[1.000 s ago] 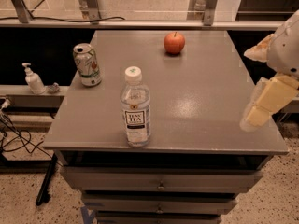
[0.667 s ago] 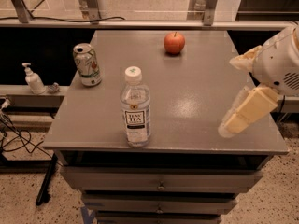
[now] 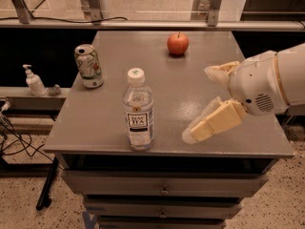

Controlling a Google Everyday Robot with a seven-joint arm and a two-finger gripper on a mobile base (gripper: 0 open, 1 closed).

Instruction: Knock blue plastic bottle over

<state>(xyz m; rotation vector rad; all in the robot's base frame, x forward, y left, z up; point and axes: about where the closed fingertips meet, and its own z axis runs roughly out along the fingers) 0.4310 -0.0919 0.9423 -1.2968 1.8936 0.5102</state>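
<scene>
The blue plastic bottle [image 3: 138, 111] stands upright near the front edge of the grey table [image 3: 90, 125]. It is clear and faintly bluish, with a white cap and a white-and-dark label. My gripper [image 3: 197, 104] comes in from the right, well above the table and level with the bottle's middle to upper part. Its two cream fingers are spread apart and empty. The lower fingertip [image 3: 190, 135] is a short gap to the right of the bottle and does not touch it.
A green-and-white drink can [image 3: 89, 66] stands at the table's left side. A red apple [image 3: 177, 44] sits at the back. A small white pump bottle [image 3: 34, 81] stands on a lower shelf to the left. Cables lie on the floor at left.
My gripper has moved left from the table's right edge toward the bottle. The bottle, can and apple have not moved.
</scene>
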